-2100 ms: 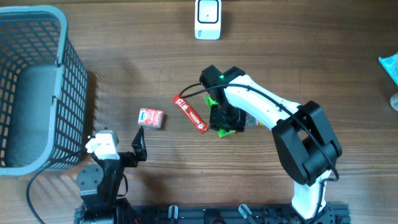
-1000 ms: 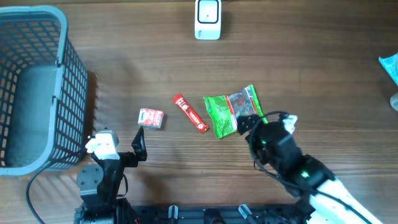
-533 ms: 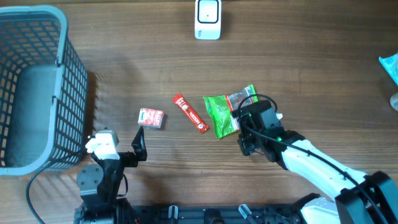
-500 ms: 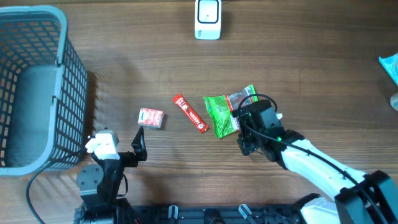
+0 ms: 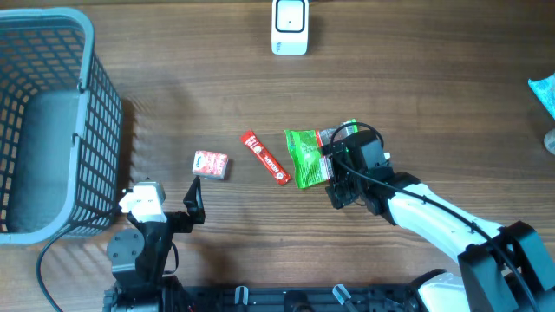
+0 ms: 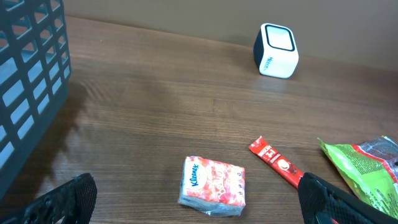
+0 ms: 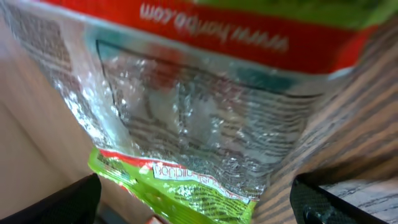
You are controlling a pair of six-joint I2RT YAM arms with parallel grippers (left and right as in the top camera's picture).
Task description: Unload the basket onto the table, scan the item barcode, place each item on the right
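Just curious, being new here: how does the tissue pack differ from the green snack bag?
The tissue pack is small, boxy and pinkish-white; the green snack bag is larger, flat and crinkly. The tissue pack lies alone; the bag sits under the open right gripper. Both rest on the table.

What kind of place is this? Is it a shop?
Probably a pretend shop checkout on a wooden table: a white barcode scanner, a grey shopping basket, and small goods like a green snack bag.
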